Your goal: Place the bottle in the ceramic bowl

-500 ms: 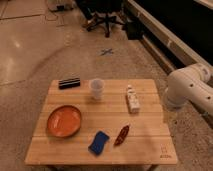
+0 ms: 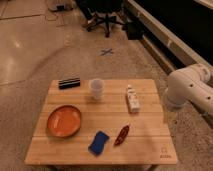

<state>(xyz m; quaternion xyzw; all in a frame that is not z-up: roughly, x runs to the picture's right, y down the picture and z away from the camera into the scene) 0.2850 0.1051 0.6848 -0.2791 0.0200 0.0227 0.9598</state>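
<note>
DESK-SIDE, BEFORE THE REACH: Your robot's arm hangs just off the right edge of the desk. Its pincer is out of shot, so you cannot tell whether it is spread or pinching anything. The bottle lies flat on the desk, untouched, the thing nearest the arm. The bowl sits on the side farthest from the arm, well apart from the bottle.

By the look of it, the task stands at its first step, the reach. Next you need the pincer brought over the bottle and set across its narrow body. A cup stands beyond the bottle, near the line to the bowl, so carry high or pass in front. Bare wood rings the bottle. A pepper and a sponge lie toward the front edge.
</note>
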